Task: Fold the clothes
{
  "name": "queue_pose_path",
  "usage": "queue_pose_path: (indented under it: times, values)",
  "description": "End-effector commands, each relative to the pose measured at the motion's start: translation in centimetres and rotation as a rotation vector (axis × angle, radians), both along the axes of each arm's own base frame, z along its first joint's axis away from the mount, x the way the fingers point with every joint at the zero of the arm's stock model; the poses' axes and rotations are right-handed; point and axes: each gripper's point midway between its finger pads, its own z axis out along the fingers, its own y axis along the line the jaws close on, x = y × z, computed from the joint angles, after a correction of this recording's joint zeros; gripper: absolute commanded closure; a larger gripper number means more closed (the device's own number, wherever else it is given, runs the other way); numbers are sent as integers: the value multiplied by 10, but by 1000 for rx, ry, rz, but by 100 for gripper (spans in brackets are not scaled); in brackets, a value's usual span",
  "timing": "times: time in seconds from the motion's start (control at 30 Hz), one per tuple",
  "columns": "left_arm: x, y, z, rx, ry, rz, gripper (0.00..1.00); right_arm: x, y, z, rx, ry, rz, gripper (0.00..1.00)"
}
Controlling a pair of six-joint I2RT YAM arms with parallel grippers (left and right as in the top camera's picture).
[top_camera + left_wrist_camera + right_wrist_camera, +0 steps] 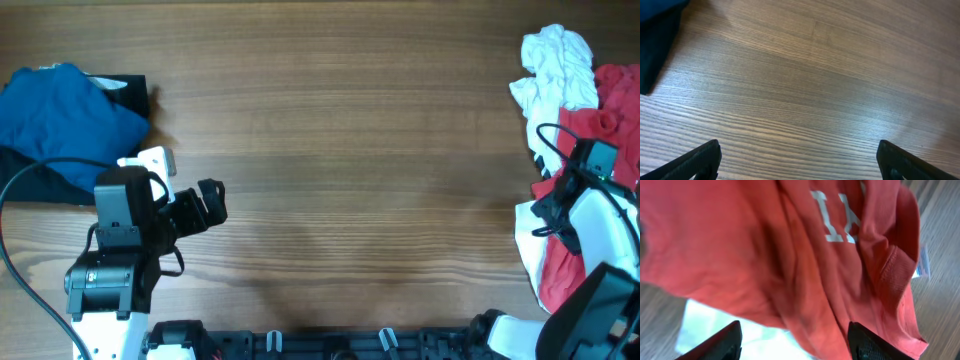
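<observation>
**Left hand open, right hand closing, clothes heaped at the desk's two ends**

At the far left a blue garment [60,105] lies bunched, with a black garment [45,178] showing under its near edge and at its right corner. The left wrist view catches a dark piece of this heap [655,45] in its upper left corner; whether it is blue or black there I cannot tell.

Just right of that heap, the left hand [212,204] hangs over bare wood, pointing toward the middle. Its fingers are spread wide and grip nothing [800,165]; only grain shows between them.

The middle of the desk [350,150] carries nothing of the task.

At the far right a white garment [555,65] is crumpled at the back, touching the red shirt [610,110], which runs down the right edge toward the front. The right hand [548,208] is over this shirt. In the wrist view its fingers stand apart, closing [795,345], with the red shirt [755,255] filling the frame. White lettering [835,217] shows near the top, a small label [923,262] at the right by the hem, and pale cloth [715,325] under the shirt's lower edge. Whether the fingers touch the fabric I cannot tell.
</observation>
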Motion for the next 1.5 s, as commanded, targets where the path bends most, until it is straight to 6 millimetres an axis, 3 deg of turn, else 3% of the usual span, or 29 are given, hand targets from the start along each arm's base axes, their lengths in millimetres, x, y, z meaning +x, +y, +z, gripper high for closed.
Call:
queue_pose_path:
  times: [0.0, 0.07, 0.13, 0.23, 0.33, 0.37, 0.47, 0.57, 0.63, 0.67, 0.73, 0.77, 0.8, 0.87, 0.97, 1.07, 1.13, 1.2, 1.27, 1.3, 1.33, 1.37, 1.4, 1.43, 1.47]
  values:
    - [3, -1, 8, -14, -21, 1, 0, -9, -5, -17, 28, 32, -60, 35]
    - [3, -1, 8, -14, -21, 1, 0, -10, -5, -26, 40, 57, -61, 42]
    - [3, -1, 8, -14, -21, 1, 0, -9, -6, -33, 46, 66, -62, 59]
    - [3, -1, 8, -14, -21, 2, 0, -7, -7, -37, 46, 64, -62, 96]
    - [3, -1, 8, -14, -21, 2, 0, -2, -8, -29, 47, 45, -60, 96]
    - [3, -1, 8, -14, -21, 2, 0, 3, -11, -14, 35, 23, -58, 96]
    - [6, -1, 12, -13, -41, 1, 0, 34, -23, 77, -47, -155, 17, 96]
    - [9, -1, 14, -13, -57, 1, 0, 64, -8, 184, -114, -444, 226, 96]
    - [10, -1, 15, -13, -59, 1, 0, 79, 21, 226, -105, -611, 416, 96]
    - [10, -1, 15, -13, -60, 1, 0, 88, 51, 247, -75, -706, 586, 96]
    - [10, -1, 14, -13, -59, 1, 0, 98, 135, 281, 47, -872, 1022, 96]
    - [10, -1, 15, -13, -59, 1, 0, 88, 193, 300, 110, -962, 1322, 96]
    - [10, -1, 15, -13, -59, 1, 0, 78, 221, 304, 122, -971, 1441, 96]
    - [10, -1, 15, -13, -59, 1, 0, 62, 275, 287, 197, -886, 1647, 96]
    - [10, -1, 14, -14, -59, 1, 0, 54, 331, 248, 411, -750, 1812, 96]
    - [10, -1, 14, -14, -59, 1, 0, 76, 384, 205, 577, -644, 1874, 96]
    - [10, -1, 15, -13, -60, 1, 0, 109, 408, 181, 601, -629, 1770, 94]
    - [10, -1, 15, -14, -60, 1, 0, 122, 425, 170, 604, -638, 1757, 91]
    - [10, -1, 15, -14, -59, 1, 0, 128, 430, 166, 553, -632, 1735, 56]
    - [11, -1, 16, -15, -66, 1, 0, 131, 423, 167, 510, -626, 1702, 39]
    - [12, -4, 18, -24, -76, -8, 0, 142, 401, 173, 428, -627, 1568, 28]
    - [17, -10, 24, -53, -106, -35, 0, 151, 373, 182, 343, -641, 1407, 24]
    - [22, -14, 29, -70, -135, -54, 0, 156, 339, 196, 267, -671, 1221, 15]
    - [28, -19, 35, -88, -166, -75, 0, 151, 305, 212, 219, -706, 1077, 8]
    - [34, -22, 36, -95, -177, -87, 0, 144, 285, 223, 201, -726, 1028, 7]
